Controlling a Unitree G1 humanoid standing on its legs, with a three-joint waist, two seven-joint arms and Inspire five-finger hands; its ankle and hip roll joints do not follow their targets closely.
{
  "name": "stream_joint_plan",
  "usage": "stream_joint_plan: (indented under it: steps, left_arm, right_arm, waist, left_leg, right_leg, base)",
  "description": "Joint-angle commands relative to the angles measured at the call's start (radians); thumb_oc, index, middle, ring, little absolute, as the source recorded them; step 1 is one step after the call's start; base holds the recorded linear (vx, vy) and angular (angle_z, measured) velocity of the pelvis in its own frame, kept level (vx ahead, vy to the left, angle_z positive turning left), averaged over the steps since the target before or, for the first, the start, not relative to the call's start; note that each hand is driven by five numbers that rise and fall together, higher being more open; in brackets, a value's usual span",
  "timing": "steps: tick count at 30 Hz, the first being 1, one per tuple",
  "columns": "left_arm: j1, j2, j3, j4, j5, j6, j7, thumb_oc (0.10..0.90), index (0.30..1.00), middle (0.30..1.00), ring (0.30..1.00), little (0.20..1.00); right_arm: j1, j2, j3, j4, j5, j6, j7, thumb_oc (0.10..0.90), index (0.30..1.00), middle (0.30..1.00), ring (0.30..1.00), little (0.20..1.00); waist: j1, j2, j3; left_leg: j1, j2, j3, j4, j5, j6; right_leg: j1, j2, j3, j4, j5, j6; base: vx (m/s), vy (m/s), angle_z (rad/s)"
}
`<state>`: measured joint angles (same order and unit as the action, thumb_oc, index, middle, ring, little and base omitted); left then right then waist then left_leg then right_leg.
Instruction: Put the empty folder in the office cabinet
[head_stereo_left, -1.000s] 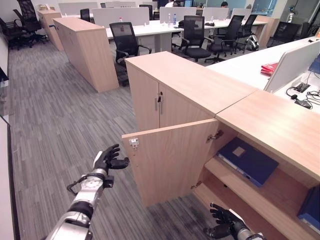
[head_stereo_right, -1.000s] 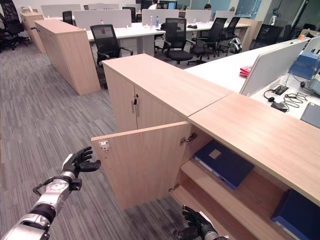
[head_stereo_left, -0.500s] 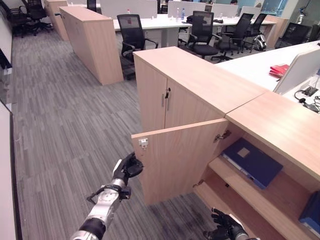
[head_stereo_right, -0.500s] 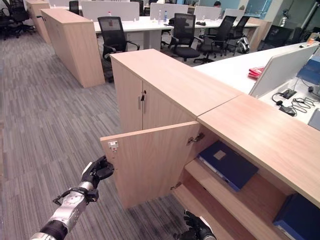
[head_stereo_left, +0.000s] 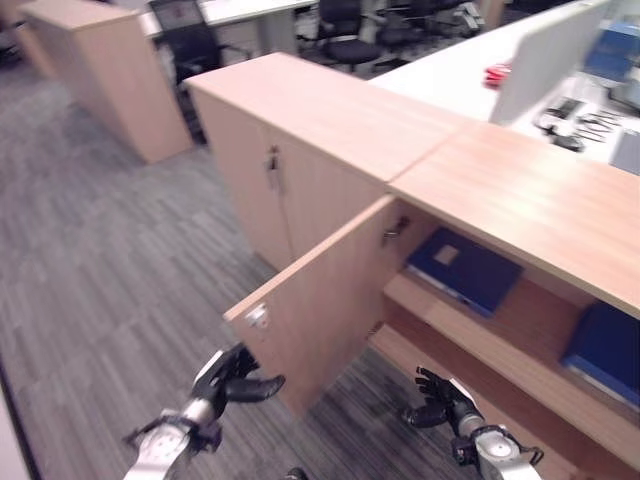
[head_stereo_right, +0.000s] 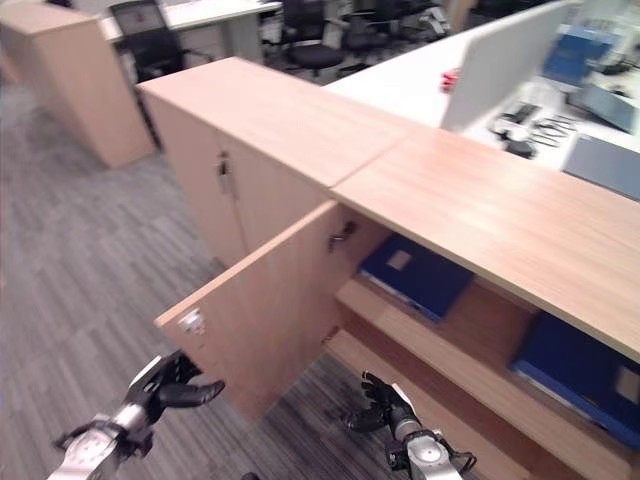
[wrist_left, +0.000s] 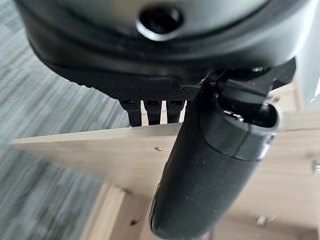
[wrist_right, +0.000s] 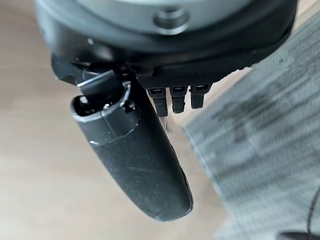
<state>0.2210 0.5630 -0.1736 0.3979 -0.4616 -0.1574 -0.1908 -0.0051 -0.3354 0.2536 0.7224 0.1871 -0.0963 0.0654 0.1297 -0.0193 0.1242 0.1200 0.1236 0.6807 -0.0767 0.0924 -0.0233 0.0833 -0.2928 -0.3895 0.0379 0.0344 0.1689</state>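
Right now I see the office cabinet (head_stereo_left: 520, 200) with its door (head_stereo_left: 320, 300) swung wide, and the blue folder (head_stereo_left: 462, 270) lying flat on the upper shelf (head_stereo_left: 480, 335) inside. A second blue folder (head_stereo_left: 600, 350) lies further along the same shelf. My left hand (head_stereo_left: 232, 375) is by the door's outer edge, just below the latch; its thumb points toward the panel and the fingers are loosely curled, gripping nothing. Whether it touches the door I cannot tell. My right hand (head_stereo_left: 440, 400) hovers in front of the lower shelf (head_stereo_left: 440, 375), fingers relaxed and spread, also empty. Grey striped carpet (head_stereo_left: 110, 260) covers the floor, with office chairs (head_stereo_left: 190, 30) and a white desk (head_stereo_left: 450, 75) beyond the cabinet.
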Motion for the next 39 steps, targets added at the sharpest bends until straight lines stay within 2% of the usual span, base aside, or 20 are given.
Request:
stream_joint_plan:
  steps: [1, 2, 3, 5, 8, 9, 11, 15, 16, 17, 18, 19, 22, 24, 26, 27, 32, 35, 36, 39]
  left_arm:
    - [-0.098, -0.049, -0.052, -0.108, 0.023, -0.076, -0.112, 0.800, 0.900, 0.900, 0.900, 0.900]
    - [-0.079, -0.050, -0.052, -0.095, 0.033, -0.076, -0.121, 0.800, 0.900, 0.900, 0.900, 0.900]
    - [-0.079, -0.051, -0.052, -0.094, 0.033, -0.076, -0.121, 0.800, 0.900, 0.900, 0.900, 0.900]
    - [-0.066, -0.048, -0.062, -0.086, 0.049, -0.078, -0.130, 0.800, 0.900, 0.900, 0.900, 0.900]
    - [-0.064, -0.060, -0.072, -0.070, 0.063, -0.081, -0.125, 0.800, 0.900, 0.900, 0.900, 0.900]
    - [-0.064, -0.061, -0.072, -0.069, 0.063, -0.081, -0.125, 0.800, 0.900, 0.900, 0.900, 0.900]
    - [-0.068, -0.089, -0.082, -0.031, 0.070, -0.078, -0.115, 0.800, 0.900, 0.900, 0.900, 0.900]
    - [-0.084, -0.107, -0.108, -0.010, 0.081, -0.077, -0.114, 0.800, 0.900, 0.900, 0.900, 0.900]
    - [-0.095, -0.114, -0.119, -0.006, 0.081, -0.078, -0.111, 0.800, 0.900, 0.900, 0.900, 0.900]
    - [-0.107, -0.134, -0.130, 0.010, 0.076, -0.084, -0.095, 0.800, 0.900, 0.900, 0.900, 0.900]
    - [-0.107, -0.134, -0.130, 0.010, 0.076, -0.084, -0.095, 0.800, 0.900, 0.900, 0.900, 0.900]
    - [-0.103, -0.159, -0.130, 0.040, 0.067, -0.091, -0.074, 0.800, 0.900, 0.900, 0.900, 0.900]
    - [-0.111, -0.197, -0.113, 0.104, 0.062, -0.102, -0.037, 0.800, 0.900, 0.900, 0.900, 0.900]
    - [-0.123, -0.216, -0.105, 0.128, 0.055, -0.106, -0.021, 0.800, 0.900, 0.900, 0.900, 0.900]
    - [-0.187, -0.249, -0.073, 0.216, 0.036, -0.113, 0.037, 0.800, 0.900, 0.900, 0.900, 0.900]
    - [-0.189, -0.250, -0.073, 0.219, 0.036, -0.114, 0.038, 0.800, 0.900, 0.900, 0.900, 0.900]
    - [-0.396, -0.186, 0.015, 0.411, 0.007, -0.144, 0.172, 0.800, 0.900, 0.900, 0.900, 0.900]
    - [-0.508, -0.134, 0.052, 0.515, 0.008, -0.142, 0.206, 0.800, 0.900, 0.900, 0.900, 0.900]
    - [-0.510, -0.134, 0.051, 0.517, 0.008, -0.143, 0.205, 0.800, 0.900, 0.900, 0.900, 0.900]
    - [-0.604, -0.056, 0.061, 0.579, 0.028, -0.134, 0.221, 0.800, 0.900, 0.900, 0.900, 0.900]
  right_arm:
    - [-0.037, -0.033, 0.000, -0.032, 0.004, -0.056, 0.018, 0.800, 0.900, 0.900, 0.900, 0.900]
    - [-0.040, -0.046, 0.000, -0.029, 0.007, -0.057, 0.020, 0.800, 0.900, 0.900, 0.900, 0.900]
    - [-0.040, -0.047, 0.000, -0.029, 0.008, -0.057, 0.020, 0.800, 0.900, 0.900, 0.900, 0.900]
    - [-0.046, -0.066, -0.008, -0.010, 0.011, -0.058, 0.018, 0.800, 0.900, 0.900, 0.900, 0.900]
    - [-0.052, -0.074, -0.014, 0.026, 0.011, -0.057, 0.007, 0.800, 0.900, 0.900, 0.900, 0.900]
    - [-0.052, -0.075, -0.014, 0.026, 0.011, -0.057, 0.007, 0.800, 0.900, 0.900, 0.900, 0.900]
    - [-0.050, -0.085, -0.024, 0.051, 0.011, -0.058, -0.005, 0.800, 0.900, 0.900, 0.900, 0.900]
    - [-0.048, -0.092, -0.048, 0.082, 0.029, -0.059, -0.017, 0.800, 0.900, 0.900, 0.900, 0.900]
    - [-0.054, -0.094, -0.052, 0.084, 0.042, -0.060, -0.022, 0.800, 0.900, 0.900, 0.900, 0.900]
    - [-0.067, -0.104, -0.047, 0.089, 0.058, -0.059, -0.030, 0.800, 0.900, 0.900, 0.900, 0.900]
    - [-0.067, -0.104, -0.047, 0.089, 0.058, -0.059, -0.030, 0.800, 0.900, 0.900, 0.900, 0.900]
    - [-0.078, -0.103, -0.025, 0.095, 0.054, -0.054, -0.030, 0.800, 0.900, 0.900, 0.900, 0.900]
    - [-0.065, -0.084, -0.002, 0.099, 0.047, -0.048, -0.020, 0.800, 0.900, 0.900, 0.900, 0.900]
    - [-0.059, -0.076, 0.008, 0.105, 0.043, -0.047, -0.019, 0.800, 0.900, 0.900, 0.900, 0.900]
    - [-0.029, -0.058, 0.024, 0.091, 0.038, -0.045, -0.016, 0.800, 0.900, 0.900, 0.900, 0.900]
    - [-0.028, -0.058, 0.024, 0.091, 0.038, -0.044, -0.017, 0.800, 0.900, 0.900, 0.900, 0.900]
    - [0.034, -0.077, 0.070, 0.004, 0.023, -0.040, -0.006, 0.800, 0.900, 0.900, 0.900, 0.900]
    - [0.086, -0.095, 0.067, -0.032, 0.024, -0.045, 0.013, 0.800, 0.900, 0.900, 0.900, 0.900]
    - [0.087, -0.096, 0.066, -0.033, 0.024, -0.045, 0.013, 0.800, 0.900, 0.900, 0.900, 0.900]
    - [0.130, -0.094, 0.035, -0.034, 0.062, -0.045, 0.020, 0.800, 0.900, 0.900, 0.900, 0.900]
  waist:
    - [-0.033, 0.030, -0.061]
    - [-0.045, 0.048, -0.062]
    - [-0.045, 0.050, -0.061]
    - [-0.079, 0.086, -0.055]
    - [-0.104, 0.123, -0.044]
    - [-0.104, 0.123, -0.044]
    - [-0.138, 0.157, -0.039]
    - [-0.170, 0.186, -0.031]
    - [-0.181, 0.191, -0.024]
    - [-0.187, 0.194, -0.013]
    - [-0.187, 0.194, -0.013]
    - [-0.184, 0.185, -0.016]
    - [-0.177, 0.167, -0.035]
    - [-0.172, 0.160, -0.042]
    - [-0.177, 0.134, -0.056]
    - [-0.176, 0.133, -0.055]
    - [-0.199, 0.085, -0.054]
    - [-0.232, 0.090, -0.072]
    - [-0.231, 0.089, -0.072]
    - [-0.274, 0.083, -0.105]
  left_leg:
    - [-0.048, 0.035, -0.140, 0.016, -0.029, -0.040]
    - [-0.044, 0.061, -0.137, 0.018, -0.004, -0.061]
    - [-0.042, 0.063, -0.136, 0.018, -0.003, -0.062]
    - [-0.031, 0.113, -0.111, 0.021, 0.042, -0.099]
    - [-0.017, 0.158, -0.089, 0.024, 0.081, -0.128]
    - [-0.016, 0.159, -0.088, 0.024, 0.081, -0.128]
    - [-0.010, 0.210, -0.063, 0.036, 0.124, -0.158]
    - [-0.001, 0.246, -0.044, 0.062, 0.136, -0.176]
    - [-0.008, 0.250, -0.060, 0.085, 0.129, -0.176]
    - [-0.030, 0.220, -0.149, 0.143, 0.110, -0.167]
    - [-0.031, 0.220, -0.149, 0.143, 0.110, -0.167]
    - [-0.048, 0.160, -0.257, 0.180, 0.070, -0.144]
    - [-0.062, 0.084, -0.367, 0.194, -0.007, -0.108]
    - [-0.068, 0.063, -0.397, 0.184, -0.023, -0.099]
    - [-0.082, 0.039, -0.455, 0.149, -0.032, -0.094]
    - [-0.080, 0.037, -0.454, 0.148, -0.032, -0.093]
    - [-0.126, 0.073, -0.461, 0.071, 0.028, -0.112]
    - [-0.091, 0.088, -0.430, 0.015, 0.039, -0.125]
    - [-0.090, 0.088, -0.430, 0.014, 0.039, -0.125]
    - [-0.051, 0.070, -0.396, 0.001, 0.022, -0.125]
  right_leg:
    - [0.053, 0.004, 0.037, 0.011, -0.030, 0.064]
    - [0.069, 0.033, 0.055, -0.034, -0.045, 0.053]
    - [0.071, 0.036, 0.056, -0.037, -0.043, 0.052]
    - [0.096, 0.080, 0.083, -0.096, -0.059, 0.040]
    - [0.098, 0.111, 0.116, -0.111, -0.077, 0.022]
    - [0.098, 0.111, 0.116, -0.111, -0.077, 0.022]
    - [0.096, 0.138, 0.148, -0.119, -0.098, 0.009]
    - [0.098, 0.157, 0.172, -0.125, -0.116, -0.005]
    - [0.092, 0.159, 0.185, -0.125, -0.122, -0.009]
    - [0.072, 0.161, 0.227, -0.122, -0.122, -0.018]
    - [0.072, 0.161, 0.227, -0.122, -0.122, -0.018]
    - [0.044, 0.162, 0.286, -0.118, -0.110, -0.029]
    - [0.026, 0.174, 0.362, -0.116, -0.108, -0.037]
    - [0.020, 0.180, 0.385, -0.115, -0.103, -0.040]
    - [0.029, 0.196, 0.434, -0.114, -0.101, -0.044]
    - [0.030, 0.194, 0.434, -0.114, -0.102, -0.043]
    - [0.060, 0.212, 0.530, -0.108, -0.117, -0.029]
    - [0.069, 0.215, 0.557, -0.099, -0.131, -0.012]
    - [0.070, 0.214, 0.557, -0.100, -0.131, -0.012]
    - [0.068, 0.188, 0.578, -0.060, -0.144, 0.009]
  base:
    - [-0.10, -0.263, -0.55]
    - [-0.06, -0.144, -0.53]
    - [-0.13, -0.285, -0.48]
    - [-0.12, -0.256, -0.47]
    - [-0.08, -0.147, -0.48]
    - [-0.09, -0.183, -0.43]
    - [-0.08, -0.196, -0.52]
    - [-0.05, -0.110, -0.36]
    - [-0.09, -0.104, -0.68]
    - [-0.09, -0.102, -0.87]
    - [-0.09, -0.182, -1.21]
    - [-0.01, -0.137, -1.09]
    - [0.07, -0.104, -1.46]
    - [0.10, -0.037, -1.28]
    - [0.22, -0.033, -1.24]
    - [0.25, -0.012, -1.80]
    - [0.21, 0.072, -0.42]
    - [0.16, 0.144, -0.53]
    - [0.21, 0.185, -0.73]
    - [0.18, 0.206, -0.76]
